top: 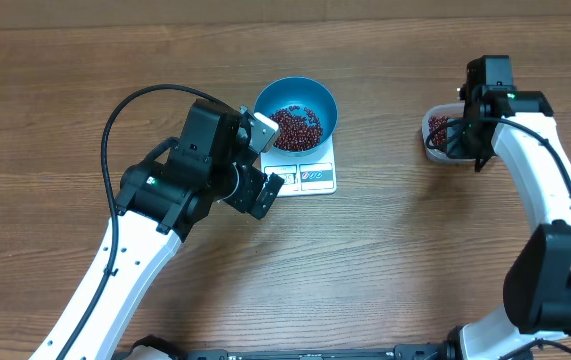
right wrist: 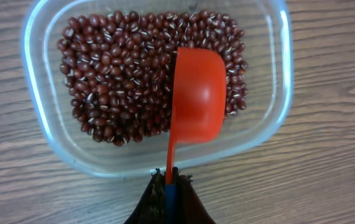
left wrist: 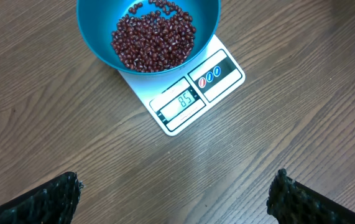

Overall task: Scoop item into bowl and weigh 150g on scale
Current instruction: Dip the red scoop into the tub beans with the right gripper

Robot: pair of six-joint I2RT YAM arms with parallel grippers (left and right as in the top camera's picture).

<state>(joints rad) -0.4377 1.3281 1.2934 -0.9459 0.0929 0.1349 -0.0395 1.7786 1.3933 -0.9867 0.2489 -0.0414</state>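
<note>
Two grippers on your wooden table (top: 415,270). Your left gripper (left wrist: 174,190) hangs empty, jaws wide, near the scale (left wrist: 222,70). Blue bowl (left wrist: 90,28) sits on it with beans (left wrist: 154,40) inside; display reads 85. Your right gripper (right wrist: 172,182) clamps the red scoop (right wrist: 196,99) by its handle, over more beans in the tub (right wrist: 33,81).

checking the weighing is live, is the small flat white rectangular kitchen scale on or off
On. The white kitchen scale shows digits in its display window, with the round bright blue bowl of dark red-brown beans resting on it.

Wood-grain table (top: 385,280) with white scale (top: 310,178) and clear tub (right wrist: 261,134), well apart
</note>
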